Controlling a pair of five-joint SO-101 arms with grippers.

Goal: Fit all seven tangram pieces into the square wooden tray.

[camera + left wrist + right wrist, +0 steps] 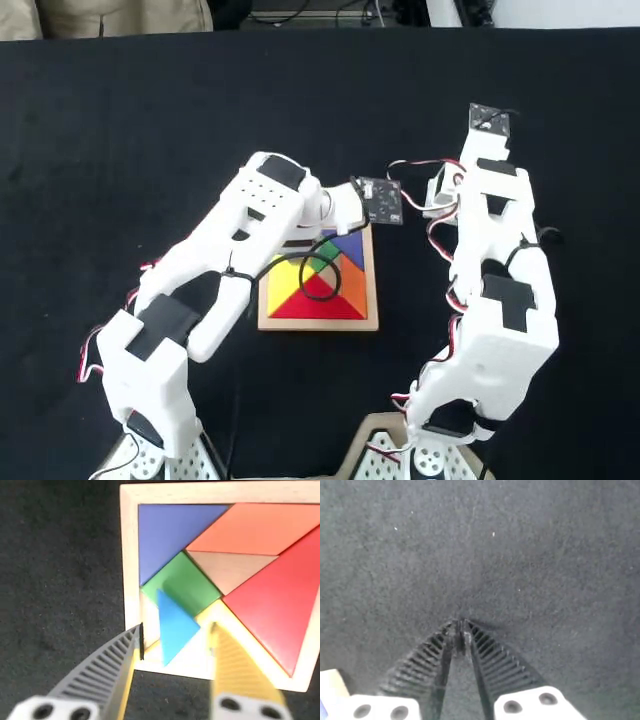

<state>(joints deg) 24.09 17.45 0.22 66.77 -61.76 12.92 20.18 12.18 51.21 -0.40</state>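
The left claw [175, 630] stands open, its two ribbed fingers [115, 660] spread wide over the near corner of the tray [129, 555]. Between them lies the light-blue triangle [175, 625]. One fingertip is at the tray's wooden wall and the other is just beside the triangle's far corner, but I cannot tell whether either pad touches the piece. The triangle sits askew in the one pale gap of the tray, one point overlapping the green square [182, 585] rather than lying flat in its place. A sliver of the yellow piece [209, 614] shows just beside the other finger. Beyond the green square the rest lie flush and close together: the tan triangle [230, 567] in the middle, the big red triangle [280, 605] along one side, the dark-blue triangle [170, 535] in the far corner, and the orange piece [250, 527] against the far rim. From above, the left arm [250, 230] reaches over the far half of the tray [320, 323], with the red triangle [320, 295] and the yellow piece [285, 275] showing on the near side. The right claw [458, 628] is closed — its fingers meet tip to tip with nothing between them — just over the black cloth [520, 555]. The right arm [495, 280] stretches out to the side of the tray, well apart from it.
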